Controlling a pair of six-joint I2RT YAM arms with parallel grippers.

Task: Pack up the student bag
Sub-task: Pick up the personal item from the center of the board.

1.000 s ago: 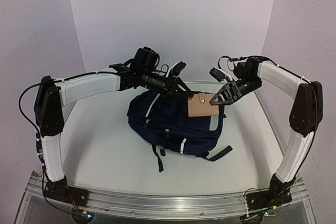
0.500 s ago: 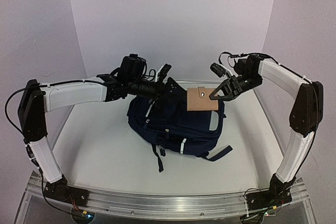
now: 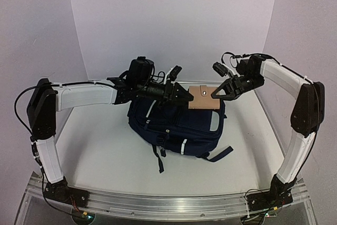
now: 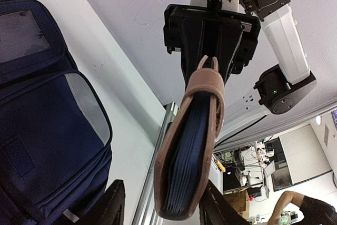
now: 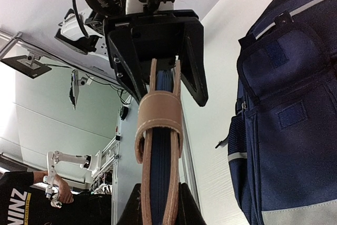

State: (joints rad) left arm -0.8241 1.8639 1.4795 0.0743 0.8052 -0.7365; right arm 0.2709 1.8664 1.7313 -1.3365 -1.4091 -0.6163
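my left gripper (image 3: 187, 98) has moved in onto the tan notebook's (image 3: 202, 100) free end, fingers spread wide either side of it; my right gripper (image 3: 214, 96) pinches the other end, over the student bag (image 3: 176, 126) lying on the table (image 3: 100, 146)

The white table (image 3: 105, 151) carries a navy bag (image 3: 176, 125), lying flat at its middle, rather toward the far side. The bag's black straps (image 3: 158, 157) trail across the table toward the near edge.
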